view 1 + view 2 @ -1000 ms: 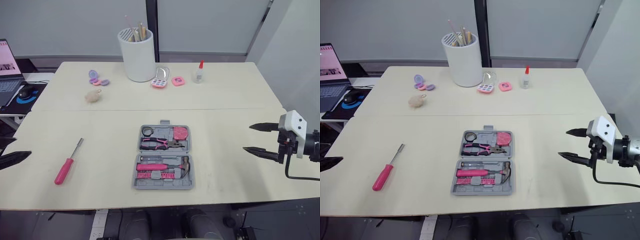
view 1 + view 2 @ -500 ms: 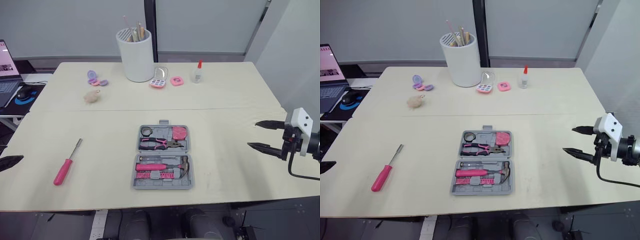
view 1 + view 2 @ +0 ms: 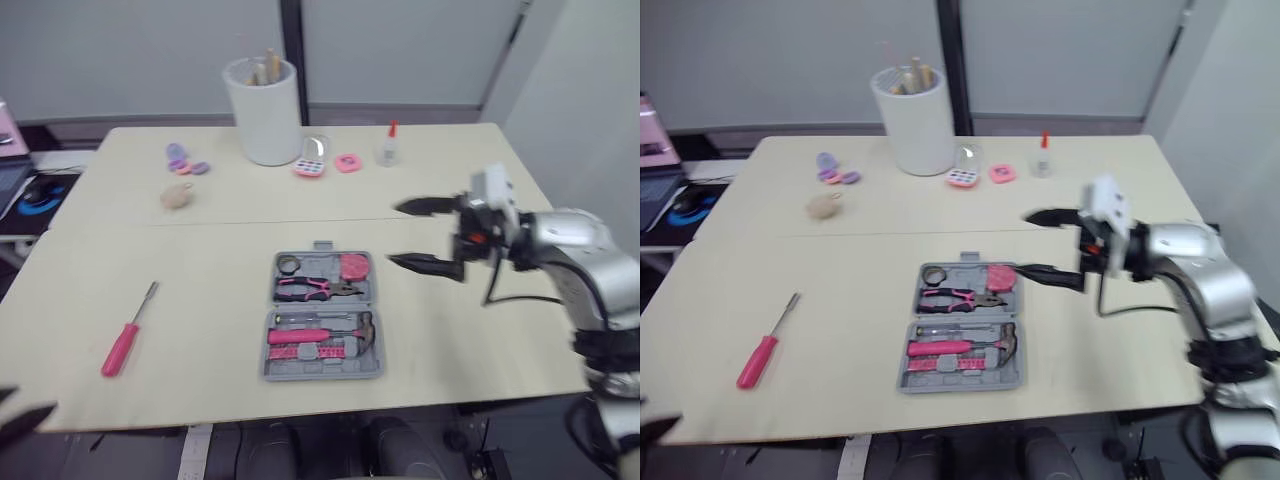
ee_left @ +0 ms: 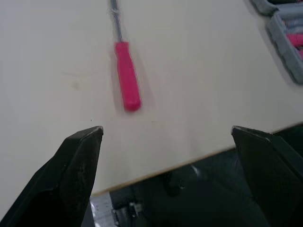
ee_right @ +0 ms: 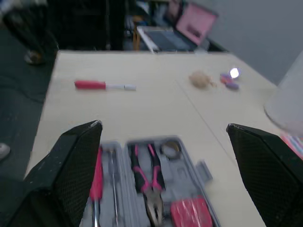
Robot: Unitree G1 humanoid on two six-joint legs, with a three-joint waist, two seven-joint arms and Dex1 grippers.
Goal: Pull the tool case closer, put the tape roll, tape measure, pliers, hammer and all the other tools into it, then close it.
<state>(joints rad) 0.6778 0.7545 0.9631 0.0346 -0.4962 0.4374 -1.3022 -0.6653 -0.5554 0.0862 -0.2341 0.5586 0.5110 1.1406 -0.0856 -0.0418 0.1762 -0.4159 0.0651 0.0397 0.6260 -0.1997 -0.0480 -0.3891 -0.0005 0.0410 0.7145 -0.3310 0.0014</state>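
Swinging in from well right of the open tool case, the right gripper now hovers near its right side, fingers spread wide and empty. The left gripper, fingers also released, hangs over the worktop by the pink screwdriver, well left of the case and seemingly the last tool still out.

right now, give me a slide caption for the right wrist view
Right gripper open, facing the open tool case with pliers inside; pink screwdriver lies loose on the table beyond.
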